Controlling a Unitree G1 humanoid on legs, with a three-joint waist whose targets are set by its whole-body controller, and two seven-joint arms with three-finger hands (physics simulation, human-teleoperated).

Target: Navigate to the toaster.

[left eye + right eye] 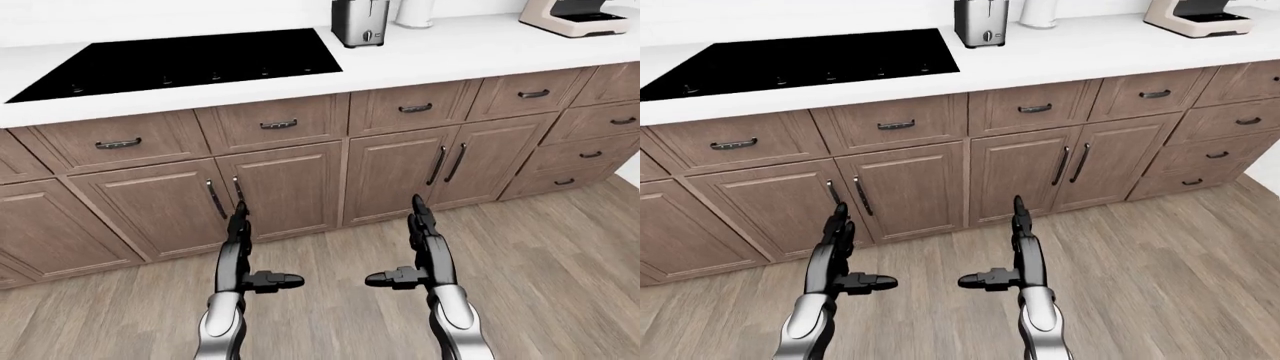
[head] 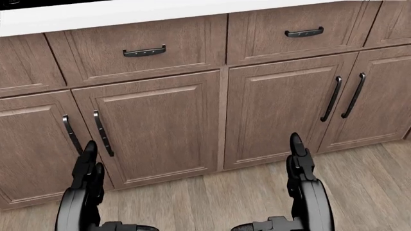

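The toaster (image 1: 360, 21), a steel box with a dark knob, stands on the white counter (image 1: 440, 56) at the top of the left-eye view, just right of the black cooktop (image 1: 180, 64). It also shows in the right-eye view (image 1: 981, 22). My left hand (image 1: 245, 251) and right hand (image 1: 412, 247) hang low over the wood floor, fingers straight and thumbs turned inward, both open and empty. They are well below and short of the toaster. The head view shows the cabinets, the counter's edge, the floor and my hands (image 2: 86, 163).
Brown cabinets with dark handles (image 1: 290, 180) run under the counter. A white canister (image 1: 415, 11) stands right of the toaster and a beige coffee machine (image 1: 580, 15) at the top right. Wood floor (image 1: 560, 262) lies between me and the cabinets.
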